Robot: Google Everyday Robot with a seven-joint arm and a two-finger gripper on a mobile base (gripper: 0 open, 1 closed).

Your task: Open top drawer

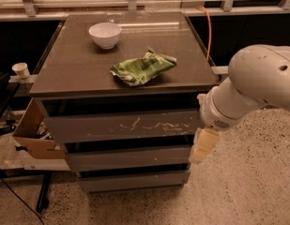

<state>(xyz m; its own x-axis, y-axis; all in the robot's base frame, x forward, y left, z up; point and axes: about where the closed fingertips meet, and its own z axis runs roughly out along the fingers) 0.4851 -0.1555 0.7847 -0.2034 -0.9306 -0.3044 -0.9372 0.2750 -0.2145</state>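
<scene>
Camera view: gripper (203, 147) beside top drawer (111, 127)

Bowl (105, 34) and green bag (142, 68) on the countertop (69, 64).
Bowl back left, green bag near the middle; a box (32, 132) and a cup (21, 70) off to the left.

Gripper (201, 151) at right end of top drawer (121, 126)

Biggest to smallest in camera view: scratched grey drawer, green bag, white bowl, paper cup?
Scratched grey top drawer, green crinkly bag, white round bowl, small paper cup. Gripper hangs near its lower right corner.
</scene>
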